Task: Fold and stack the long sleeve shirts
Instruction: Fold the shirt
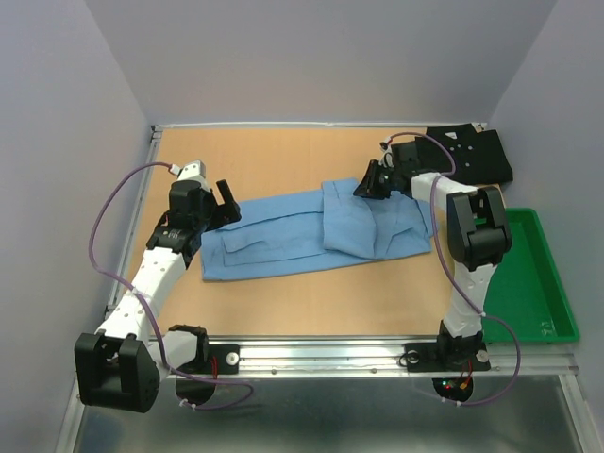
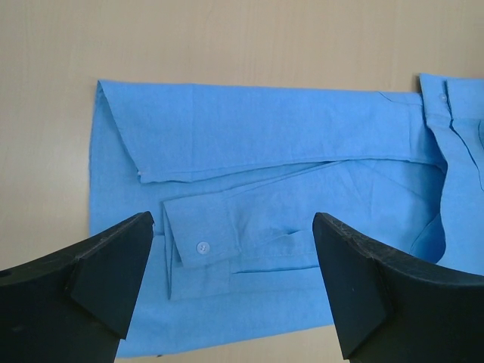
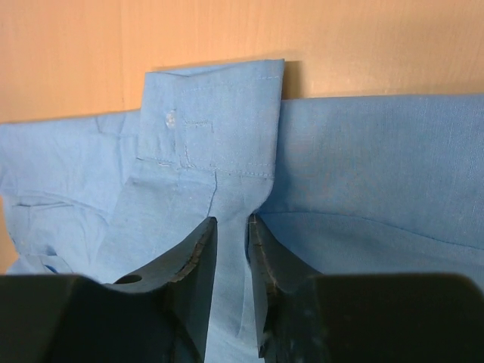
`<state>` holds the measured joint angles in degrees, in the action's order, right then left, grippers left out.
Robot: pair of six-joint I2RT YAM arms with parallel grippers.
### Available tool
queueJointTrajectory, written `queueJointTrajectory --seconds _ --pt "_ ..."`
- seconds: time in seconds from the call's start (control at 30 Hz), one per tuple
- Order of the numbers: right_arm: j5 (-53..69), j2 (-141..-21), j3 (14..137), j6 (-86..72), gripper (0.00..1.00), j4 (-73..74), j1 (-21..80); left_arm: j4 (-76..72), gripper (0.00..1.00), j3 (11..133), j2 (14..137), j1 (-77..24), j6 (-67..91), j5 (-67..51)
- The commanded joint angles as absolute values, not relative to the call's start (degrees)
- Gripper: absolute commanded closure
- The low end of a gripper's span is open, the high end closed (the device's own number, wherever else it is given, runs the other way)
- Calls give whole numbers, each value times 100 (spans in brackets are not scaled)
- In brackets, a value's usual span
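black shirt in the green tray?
No, the black shirt lies on the table at its far right corner, outside the green tray.

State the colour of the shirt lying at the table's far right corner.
Black shirt; the top external view shows it best.

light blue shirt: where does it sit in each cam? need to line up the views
Top external: light blue shirt spread across the middle of the picture.
Left wrist: fills the middle and lower frame, a buttoned cuff low centre.
Right wrist: fills the lower two thirds, a cuff jutting up at top centre.
Shared landmark: tan tabletop bordering the shirt along the top of each picture.
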<state>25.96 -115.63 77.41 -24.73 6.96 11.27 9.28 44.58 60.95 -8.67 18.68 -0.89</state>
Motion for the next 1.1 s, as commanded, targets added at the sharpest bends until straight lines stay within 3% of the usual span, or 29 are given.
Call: queueJointTrajectory --seconds 0.0,0.3,0.6,0.8,1.07 --pt "2514 -11680 7954 -2250 69 475 1143 782 1 4368 6029 -914 1749 -255" --pt "2426 -11927 8024 -2039 68 475 1143 852 1 4307 6012 -923 1731 -369" --pt "3171 -11243 8025 -1565 97 483 1134 747 1 4411 5932 -1063 1460 -676" --pt "4006 -10574 7744 -1161 99 518 1239 686 1 4807 6020 -1388 880 -930" --pt "4192 -9467 7278 -82 99 1115 2012 325 1 5475 6336 -1871 80 -1723"
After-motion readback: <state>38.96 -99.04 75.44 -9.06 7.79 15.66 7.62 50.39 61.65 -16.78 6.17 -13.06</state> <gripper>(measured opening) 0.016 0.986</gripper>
